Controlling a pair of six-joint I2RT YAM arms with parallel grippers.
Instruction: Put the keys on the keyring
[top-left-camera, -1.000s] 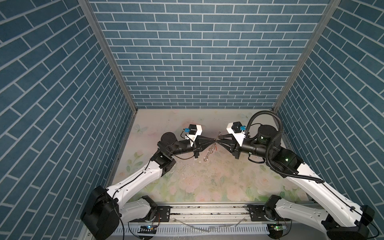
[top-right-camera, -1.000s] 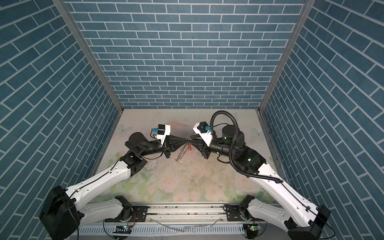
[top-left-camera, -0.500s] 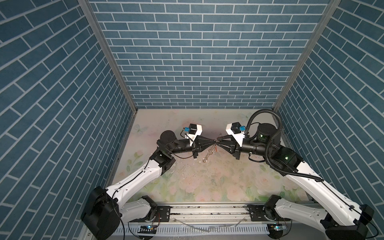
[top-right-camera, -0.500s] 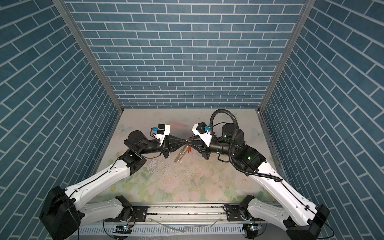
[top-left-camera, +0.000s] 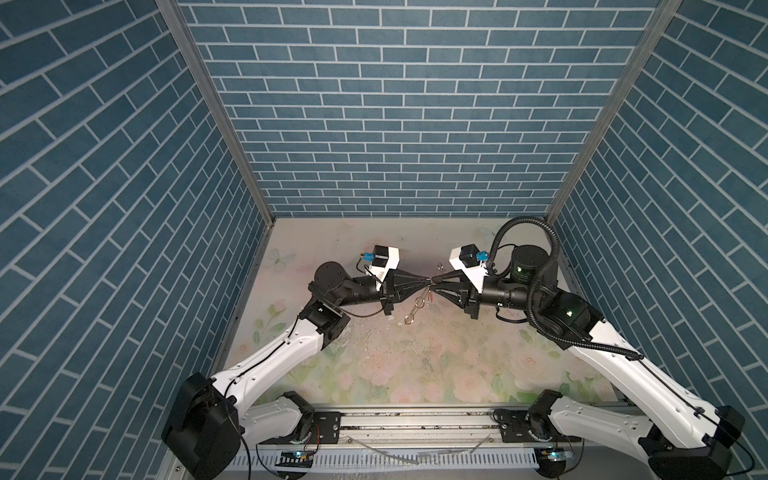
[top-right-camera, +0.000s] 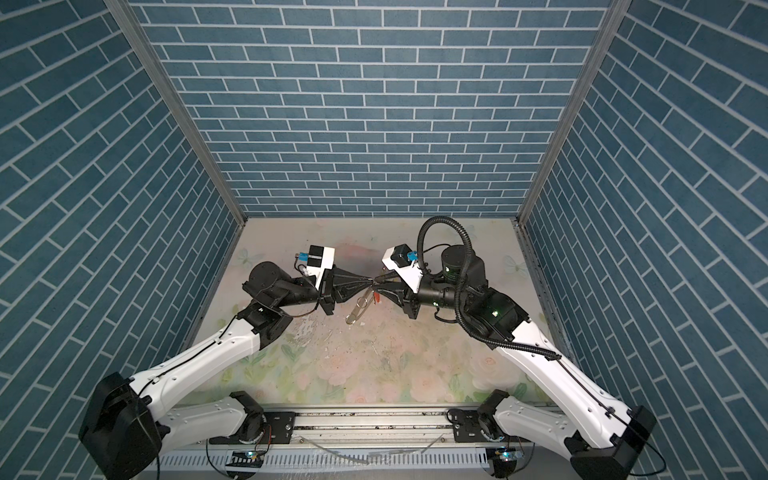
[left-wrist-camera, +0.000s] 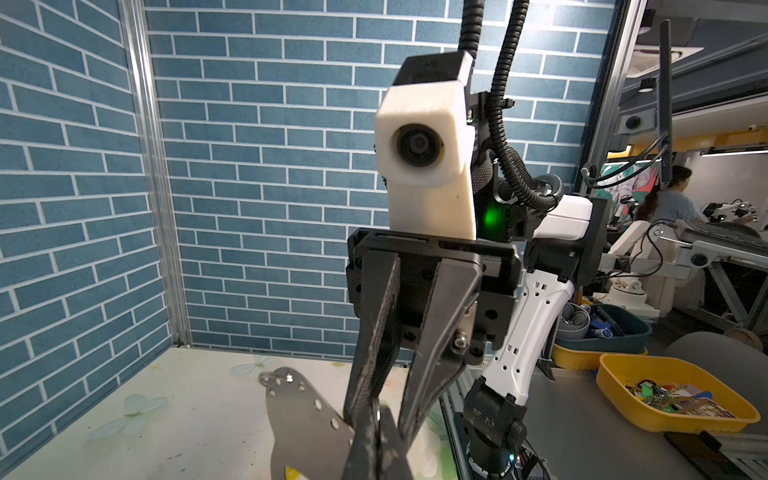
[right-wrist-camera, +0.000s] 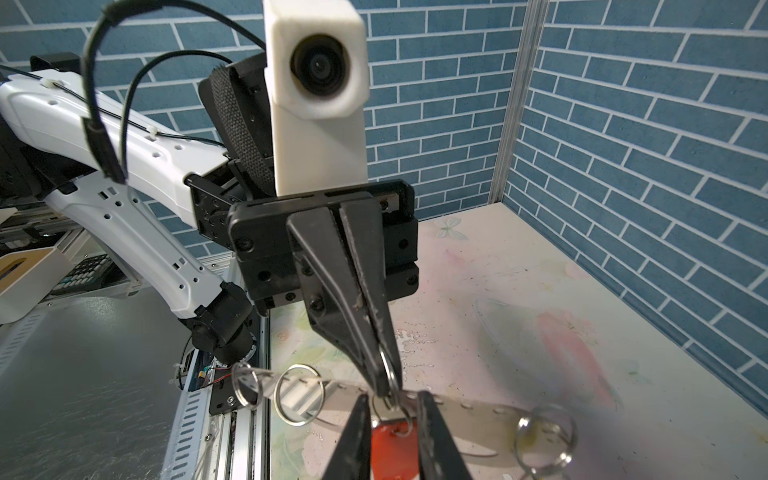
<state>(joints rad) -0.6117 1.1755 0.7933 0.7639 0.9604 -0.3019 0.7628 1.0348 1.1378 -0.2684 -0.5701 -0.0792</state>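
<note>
both raised, left fingers (right-wrist-camera: 365, 332) pinched on the keyring (right-wrist-camera: 469, 415), right fingers (right-wrist-camera: 357, 436) narrow, gripping red tag (right-wrist-camera: 386, 453)

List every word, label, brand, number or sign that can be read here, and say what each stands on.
No text is legible in any view.
Green mark on the right arm's black motor: too small to read.
Printed cards in the yellow tray: blurred, unreadable.
Keys of the dark keyboard outside the cell: too small to read.
</note>
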